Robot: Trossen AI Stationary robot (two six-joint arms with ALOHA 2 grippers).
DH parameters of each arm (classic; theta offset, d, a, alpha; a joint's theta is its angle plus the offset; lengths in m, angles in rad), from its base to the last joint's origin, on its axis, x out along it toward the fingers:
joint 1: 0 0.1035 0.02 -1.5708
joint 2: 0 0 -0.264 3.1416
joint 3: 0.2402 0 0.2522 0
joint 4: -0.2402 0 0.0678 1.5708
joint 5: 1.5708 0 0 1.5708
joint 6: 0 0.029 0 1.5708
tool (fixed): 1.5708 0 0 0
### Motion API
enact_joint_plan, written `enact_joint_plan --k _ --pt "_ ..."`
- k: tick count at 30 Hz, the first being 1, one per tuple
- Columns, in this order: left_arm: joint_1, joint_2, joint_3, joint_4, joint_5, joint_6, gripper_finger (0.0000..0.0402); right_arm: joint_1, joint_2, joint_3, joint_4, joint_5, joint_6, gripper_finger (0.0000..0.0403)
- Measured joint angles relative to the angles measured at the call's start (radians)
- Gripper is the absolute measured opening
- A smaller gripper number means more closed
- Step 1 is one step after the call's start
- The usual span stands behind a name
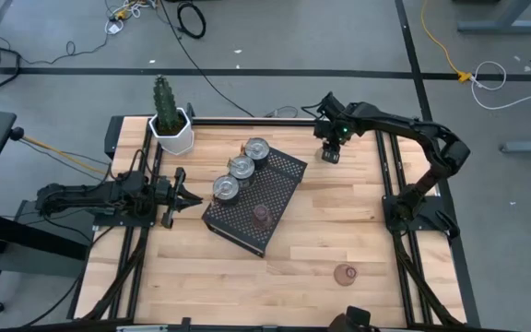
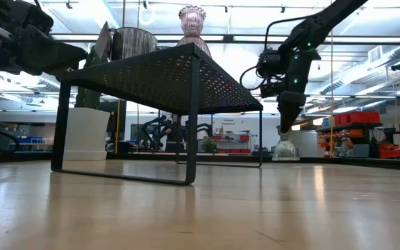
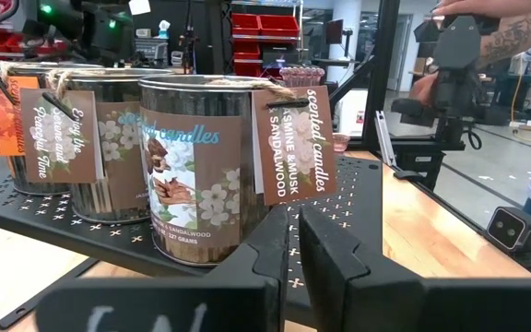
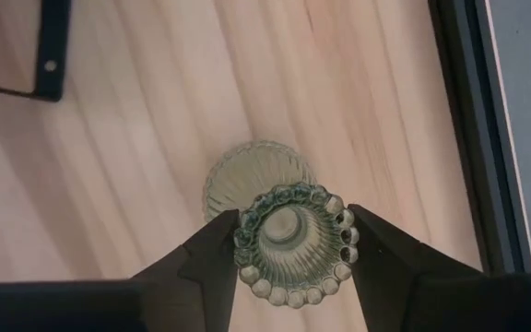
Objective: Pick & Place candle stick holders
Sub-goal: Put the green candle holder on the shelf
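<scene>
A pale olive glass holder (image 4: pixel 289 244) with a beaded rim hangs just off the table near the far right; it also shows in the low view (image 2: pixel 285 149). My right gripper (image 1: pixel 330 152) is above it and shut on it. My left gripper (image 1: pixel 190 196) is shut and empty, just off the left edge of the black perforated tray (image 1: pixel 289 168). Three silver tins (image 1: pixel 241 167) and a pinkish glass holder (image 1: pixel 261 215) stand on the tray. Another pinkish holder (image 1: pixel 345 273) stands on the table near the front right. My right gripper pinches the olive holder's beaded top rim (image 4: pixel 241 242) between its two fingers, one on each side. The fingers come from above, pointing down, and reach only the rim. The holder hangs upright with its foot just off the table (image 2: pixel 285 158).
A white pot with a cactus (image 1: pixel 171 129) stands at the far left, behind the tray. The tray stands on legs (image 2: pixel 193 139) with open room under it. Bare wood lies between the tray and the table's right rail (image 1: pixel 390 184).
</scene>
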Motion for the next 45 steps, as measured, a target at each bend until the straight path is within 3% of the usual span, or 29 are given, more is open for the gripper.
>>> enact_joint_plan --k 19,34,45 --pt "0.000 0.000 0.000 0.000 0.000 0.000 0.0034 0.069 -0.197 0.008 -0.169 0.045 0.026 0.0169" --pt "0.000 0.000 0.000 0.000 0.000 0.000 0.0034 0.152 -0.218 0.249 -0.316 0.045 0.058 0.0169" --pt "0.000 0.000 0.000 0.000 0.000 0.000 0.0034 0.229 -0.217 0.347 -0.386 0.045 0.070 0.0169"
